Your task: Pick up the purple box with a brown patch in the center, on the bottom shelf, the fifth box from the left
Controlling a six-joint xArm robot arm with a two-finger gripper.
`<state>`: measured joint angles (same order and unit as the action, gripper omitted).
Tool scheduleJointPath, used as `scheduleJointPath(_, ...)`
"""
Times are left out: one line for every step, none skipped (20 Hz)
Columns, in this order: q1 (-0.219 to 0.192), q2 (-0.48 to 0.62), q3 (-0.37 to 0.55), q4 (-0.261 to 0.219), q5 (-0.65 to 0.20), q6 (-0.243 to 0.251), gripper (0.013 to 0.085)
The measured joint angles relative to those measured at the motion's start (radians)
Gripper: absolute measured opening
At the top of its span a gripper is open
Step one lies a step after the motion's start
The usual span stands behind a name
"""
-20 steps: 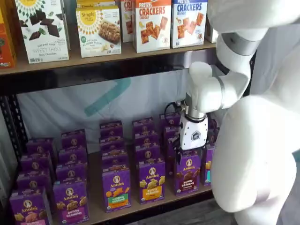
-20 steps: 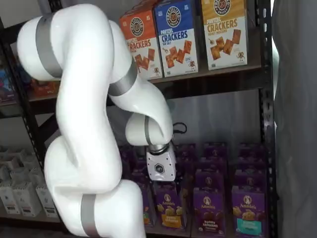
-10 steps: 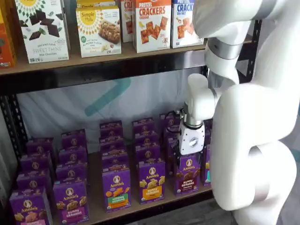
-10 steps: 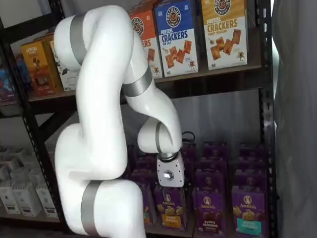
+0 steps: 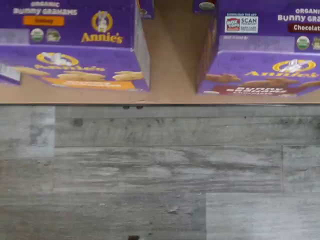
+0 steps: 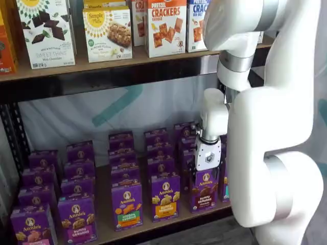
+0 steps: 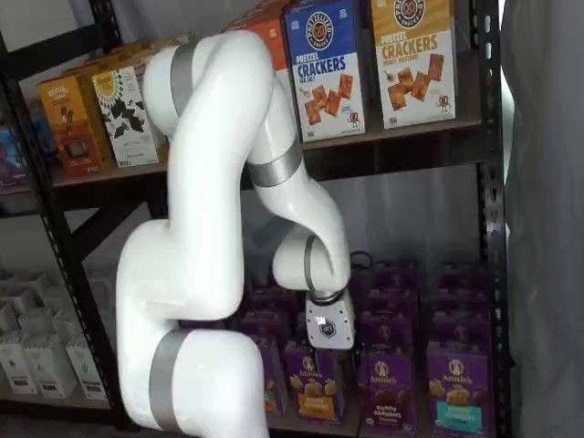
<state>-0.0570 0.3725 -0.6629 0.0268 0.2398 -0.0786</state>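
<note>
The purple box [image 6: 204,192] with dark brown bunny cookies on its front stands upright at the front of the bottom shelf [image 6: 103,228], near the right end. It also shows in a shelf view [image 7: 384,392] and in the wrist view [image 5: 265,55], lettered "Bunny Grahams" and "Chocolate". My gripper [image 6: 205,172] hangs just above and in front of its top. In a shelf view the gripper [image 7: 333,354] sits left of the box, over the gap beside it. Only the white body and dark finger stubs show, but it is open. It holds nothing.
Rows of purple Annie's cartons fill the shelf. A carton with yellow snacks [image 6: 165,196] stands left of the target and one with a teal patch [image 7: 453,391] to its right. Cracker boxes [image 6: 166,25] stand on the shelf above. Grey plank floor [image 5: 160,175] lies in front.
The gripper has sunk a little and shifted toward the chocolate carton. The upper arm has swung round, with its elbow now higher.
</note>
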Motion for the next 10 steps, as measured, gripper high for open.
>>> scheduleJointPath(-0.004, 0.021, -0.018, -0.018, 0.003, 0.014, 0.0850)
scheduleJointPath(-0.007, 0.041, -0.035, -0.045, 0.002, 0.036, 0.0850)
scheduleJointPath(-0.011, 0.062, -0.053, -0.071, 0.001, 0.058, 0.0850)
scheduleJointPath(-0.013, 0.080, -0.069, -0.091, -0.001, 0.075, 0.0850)
scheduleJointPath(-0.014, 0.092, -0.080, -0.104, -0.002, 0.086, 0.0850)
scheduleJointPath(-0.015, 0.105, -0.091, -0.104, -0.007, 0.086, 0.0850)
scheduleJointPath(-0.015, 0.114, -0.099, -0.107, -0.013, 0.088, 0.0850)
scheduleJointPath(-0.016, 0.125, -0.108, -0.105, -0.020, 0.085, 0.0850)
scheduleJointPath(-0.017, 0.136, -0.118, -0.105, -0.023, 0.084, 0.0850)
scheduleJointPath(-0.017, 0.146, -0.125, -0.101, -0.027, 0.080, 0.0850)
